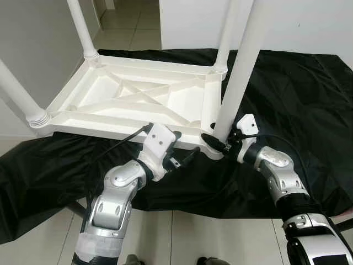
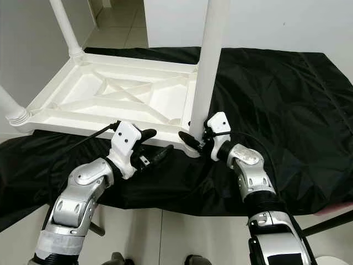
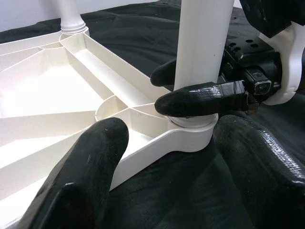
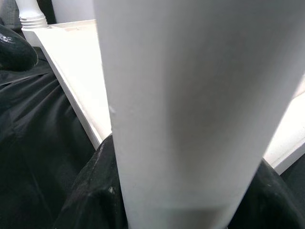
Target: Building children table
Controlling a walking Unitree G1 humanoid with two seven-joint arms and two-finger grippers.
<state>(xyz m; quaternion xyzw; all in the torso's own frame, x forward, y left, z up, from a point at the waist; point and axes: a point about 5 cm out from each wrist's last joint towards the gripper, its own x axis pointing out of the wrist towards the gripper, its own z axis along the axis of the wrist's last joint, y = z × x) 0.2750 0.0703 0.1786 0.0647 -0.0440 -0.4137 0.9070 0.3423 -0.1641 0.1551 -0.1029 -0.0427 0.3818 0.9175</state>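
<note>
A white table (image 1: 132, 99) lies upside down on a black cloth (image 1: 298, 94) spread over a raised work surface, its ribbed underside facing up. Three legs already stand in their corner sockets: one at the near left (image 1: 19, 94), one at the far left (image 1: 81, 27) and one at the far right (image 1: 226, 33).

The left gripper (image 1: 186, 158) sits just in front of the table's near edge, to the left of the near right corner. Its fingers (image 3: 81, 167) are spread apart and hold nothing; in the left wrist view one finger is held in front of the table's rim and the other above the cloth, with the corner socket between them.

The fourth leg (image 1: 240, 72) stands upright at the near right corner, its foot in the socket (image 3: 190, 138). The right gripper (image 1: 216, 142) is closed around this leg just above the socket, one black finger (image 3: 200, 99) wrapped across its front and the other behind it. In the right wrist view the leg rises close before the camera, with the dark fingers on either side of its base.
</note>
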